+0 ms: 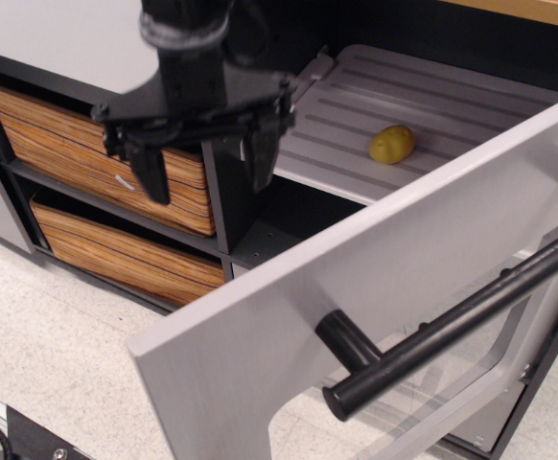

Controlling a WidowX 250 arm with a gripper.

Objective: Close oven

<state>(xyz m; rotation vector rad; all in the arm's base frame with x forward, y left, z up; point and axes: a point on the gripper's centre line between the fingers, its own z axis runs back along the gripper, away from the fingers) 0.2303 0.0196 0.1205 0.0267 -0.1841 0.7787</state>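
A speckled pale floor [58, 335] runs along the lower left of the frame, in front of a toy kitchen unit with dark panels. At left sit two striped wood-grain drawers [68, 153], one above the other. The oven, a black cavity with a brushed silver-grey door [356, 287], fills the centre and right; the door hangs open, swung outward sideways, its free edge toward the lower left, its long black bar handle [452, 326] standing off the face on a stubby post. Inside, a grey ribbed rack [394, 96] carries a small yellow potato-like item [392, 144].

The black two-fingered gripper [202, 158] hovers in the upper centre, over the dark post between the drawers and the oven cavity, fingers spread apart and holding nothing, well clear of the door.

The closing looks to be at the approach stage: no contact with the door. The next move likely calls for getting round the door's free edge to the handle side, then pushing it shut toward the cavity.
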